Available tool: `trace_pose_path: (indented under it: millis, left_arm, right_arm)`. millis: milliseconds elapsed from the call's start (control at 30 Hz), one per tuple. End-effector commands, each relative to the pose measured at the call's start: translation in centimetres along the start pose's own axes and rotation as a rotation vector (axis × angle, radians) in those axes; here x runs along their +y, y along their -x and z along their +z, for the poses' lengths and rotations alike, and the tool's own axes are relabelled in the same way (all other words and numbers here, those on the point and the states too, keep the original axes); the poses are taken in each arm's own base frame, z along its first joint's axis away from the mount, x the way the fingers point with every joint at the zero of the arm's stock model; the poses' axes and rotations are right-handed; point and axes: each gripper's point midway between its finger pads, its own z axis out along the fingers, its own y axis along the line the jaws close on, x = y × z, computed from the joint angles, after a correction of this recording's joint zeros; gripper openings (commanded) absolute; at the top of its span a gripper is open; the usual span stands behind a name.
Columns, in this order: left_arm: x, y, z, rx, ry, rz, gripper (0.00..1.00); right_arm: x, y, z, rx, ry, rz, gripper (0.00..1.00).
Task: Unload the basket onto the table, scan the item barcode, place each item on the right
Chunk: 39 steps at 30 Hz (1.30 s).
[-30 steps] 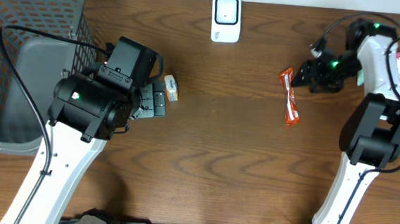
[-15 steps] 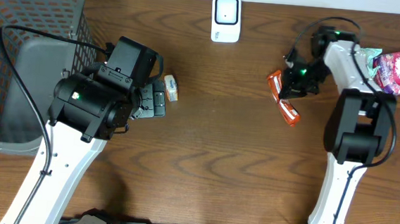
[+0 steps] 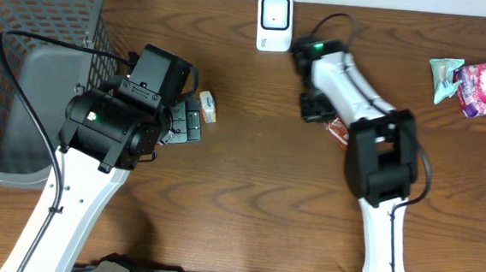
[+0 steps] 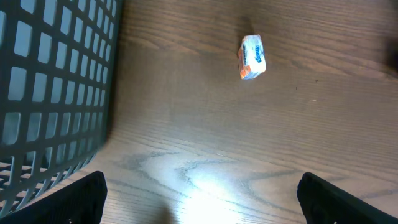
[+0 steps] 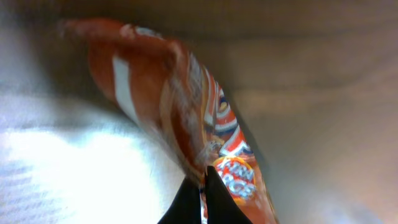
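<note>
Orange-red glossy snack wrapper is pinched in the closed right gripper, near the white scanner box at the far edge; its arm stretches forward and slightly left. Left gripper hangs wide open beside the grey mesh basket.

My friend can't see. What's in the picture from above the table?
The right gripper pinches an orange snack packet near the white scanner on a brown wooden table. The left gripper sits open beside a small wrapped candy, with a grey basket at the far left.
</note>
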Motion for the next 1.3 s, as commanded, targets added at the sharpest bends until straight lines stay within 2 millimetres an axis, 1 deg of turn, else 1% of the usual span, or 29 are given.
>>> trace_pose_path:
  millis: [0,100,200,300,333,400,500,567,600,633,700,733,767,833,900,1000,1100,1133,1200,1233,1267]
  left_arm:
    - [0.1,0.1,-0.2,-0.007,0.0,-0.007,0.98]
    - [0.1,0.2,-0.2,-0.008,-0.001,-0.006,0.98]
    - [0.1,0.1,-0.2,-0.007,0.0,-0.006,0.98]
    - [0.1,0.1,-0.2,-0.007,0.0,-0.007,0.98]
    - [0.1,0.2,-0.2,-0.008,-0.001,-0.007,0.98]
    - [0.1,0.2,-0.2,-0.008,-0.001,-0.006,0.98]
    - [0.1,0.1,-0.2,-0.007,0.0,-0.007,0.98]
    - [0.1,0.2,-0.2,-0.008,-0.001,-0.007,0.98]
    - [0.1,0.2,-0.2,-0.008,-0.001,-0.006,0.98]
    - [0.1,0.2,-0.2,-0.008,-0.001,-0.006,0.98]
    - [0.1,0.2,-0.2,-0.008,-0.001,-0.006,0.98]
    - [0.1,0.2,-0.2,-0.008,-0.001,-0.006,0.98]
    - [0.1,0.1,-0.2,-0.007,0.0,-0.006,0.98]
    - [0.1,0.1,-0.2,-0.007,0.0,-0.007,0.98]
    - [0.1,0.2,-0.2,-0.008,-0.001,-0.007,0.98]
    - [0.1,0.2,-0.2,-0.008,-0.001,-0.007,0.98]
    - [0.1,0.2,-0.2,-0.008,-0.001,-0.007,0.98]
    - [0.1,0.2,-0.2,-0.008,-0.001,-0.007,0.98]
    - [0.1,0.1,-0.2,-0.007,-0.001,-0.007,0.98]
    - [0.1,0.2,-0.2,-0.008,-0.001,-0.006,0.98]
    - [0.1,0.2,-0.2,-0.008,-0.001,-0.007,0.98]
  right_arm:
    - [-0.8,0.2,-2.4,-0.14,-0.23,0.19,0.01]
    - [0.8,-0.5,-3.4,-0.192,-0.26,0.261,0.01]
    - [2.6,-1.2,-3.9,-0.214,-0.246,0.301,0.01]
    - [3.9,-1.4,-4.4,-0.241,-0.238,0.291,0.03]
    - [3.9,-1.3,-4.7,-0.253,-0.244,0.29,0.08]
    - [3.3,-0.8,-5.1,-0.26,-0.246,0.275,0.13]
    - [1.5,0.6,-5.3,-0.245,-0.227,0.244,0.18]
    - [0.1,1.8,-5.4,-0.213,-0.177,0.175,0.23]
    - [-0.2,2.5,-5.4,-0.182,-0.102,0.082,0.36]
    - [0.2,3.0,-5.2,-0.137,0.059,-0.09,0.51]
    - [0.5,2.8,-5.0,-0.099,0.246,-0.238,0.76]
    - [0.5,2.5,-4.9,-0.087,0.32,-0.291,0.85]
    - [-0.1,2.4,-4.5,-0.076,0.385,-0.329,0.87]
    - [-1.4,1.9,-3.3,-0.043,0.484,-0.319,0.96]
    - [-1.7,1.4,-2.8,-0.029,0.602,-0.322,0.95]
    - [-1.4,0.4,-2.4,-0.022,0.765,-0.345,0.9]
    - [-1.5,-0.4,-1.3,0.001,0.793,-0.347,0.84]
    - [-1.3,-0.6,-1.0,0.006,0.795,-0.352,0.84]
    - [-1.0,-0.7,-0.7,0.006,0.796,-0.361,0.82]
    - [-0.8,-0.6,-0.6,0.001,0.794,-0.366,0.79]
    - [-0.5,-0.7,-0.7,0.002,0.793,-0.372,0.78]
